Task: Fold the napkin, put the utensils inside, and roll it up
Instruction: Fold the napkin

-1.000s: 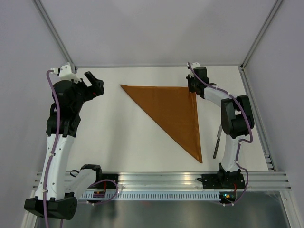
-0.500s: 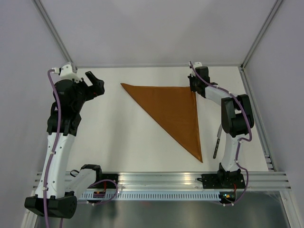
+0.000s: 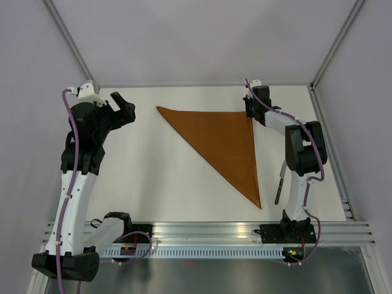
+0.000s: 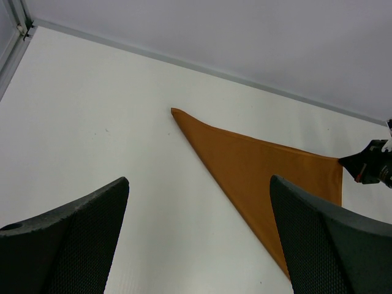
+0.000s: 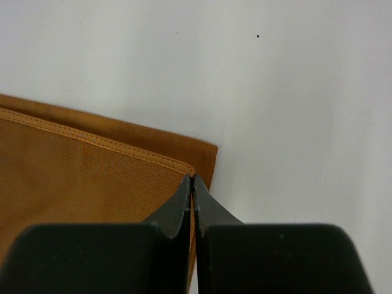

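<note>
The rust-orange napkin lies folded into a triangle on the white table, with corners at far left, far right and near right. My right gripper is shut on the top layer's far right corner, a little short of the lower layer's corner. My left gripper is open and empty above the table left of the napkin, which also shows in the left wrist view. A slim grey utensil lies by the right arm, partly hidden by it.
The table's back rim runs close behind the napkin. A metal rail borders the right side. The arm bases stand on the aluminium rail at the near edge.
My right gripper has moved slightly right and back, drawing the napkin's top corner with it. The left arm has barely moved.
</note>
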Available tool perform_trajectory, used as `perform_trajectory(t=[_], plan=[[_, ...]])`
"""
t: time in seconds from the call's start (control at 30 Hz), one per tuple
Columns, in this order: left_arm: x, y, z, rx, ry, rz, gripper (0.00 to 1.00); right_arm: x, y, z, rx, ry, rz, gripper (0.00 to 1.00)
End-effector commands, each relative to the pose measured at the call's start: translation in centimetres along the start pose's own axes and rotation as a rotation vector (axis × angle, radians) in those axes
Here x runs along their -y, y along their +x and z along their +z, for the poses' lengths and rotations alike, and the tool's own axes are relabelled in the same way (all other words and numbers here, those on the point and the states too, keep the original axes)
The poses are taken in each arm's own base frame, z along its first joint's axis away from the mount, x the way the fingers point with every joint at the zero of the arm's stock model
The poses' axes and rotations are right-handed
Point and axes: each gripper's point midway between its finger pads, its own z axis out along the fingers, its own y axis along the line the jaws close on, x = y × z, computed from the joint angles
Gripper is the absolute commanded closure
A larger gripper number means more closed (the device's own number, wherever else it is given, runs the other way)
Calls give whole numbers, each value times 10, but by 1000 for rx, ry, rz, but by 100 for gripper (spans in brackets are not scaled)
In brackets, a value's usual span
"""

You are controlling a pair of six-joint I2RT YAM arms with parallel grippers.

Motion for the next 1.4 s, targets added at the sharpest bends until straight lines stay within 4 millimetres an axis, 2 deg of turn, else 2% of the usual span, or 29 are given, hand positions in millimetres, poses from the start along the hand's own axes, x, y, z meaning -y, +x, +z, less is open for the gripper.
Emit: perform_trajectory(t=[0.0, 0.73, 0.83, 0.87, 0.97, 1.03, 1.13, 1.2, 1.23, 1.27, 1.3, 1.33, 1.37], plan=[[5, -3, 4, 15, 22, -27, 0, 10, -21, 5, 63, 29, 26, 99], [4, 0, 5, 9, 20, -28, 0, 17, -10, 18, 40, 55, 13, 100], [3, 1, 5, 6, 19, -26, 0, 19, -11, 17, 40, 61, 12, 84], [3, 1, 5, 6, 19, -26, 0, 19, -11, 17, 40, 58, 12, 72], [2, 2, 4, 6, 19, -22, 0, 22, -16, 15, 48, 64, 19, 52], [2, 3, 4, 6, 19, -20, 0, 23, -21, 13, 56, 66, 22, 48], [1, 4, 3, 7, 17, -24, 0, 28, -30, 6, 63, 69, 36, 46], [1, 6, 1, 7, 19, -31, 0, 31, -31, -9, 36, 56, 42, 46], [0, 9, 2, 8, 18, -36, 0, 38, -32, -22, 28, 59, 47, 46], [0, 10, 1, 11, 19, -42, 0, 40, -29, -29, 14, 52, 46, 46], [5, 12, 0, 8, 47, -54, 0, 42, -16, -35, -20, 49, 45, 46], [5, 17, 2, 4, 55, -61, 0, 52, -11, -44, -34, 57, 49, 46], [7, 18, 1, 3, 70, -69, 0, 57, -8, -62, -54, 54, 54, 46]])
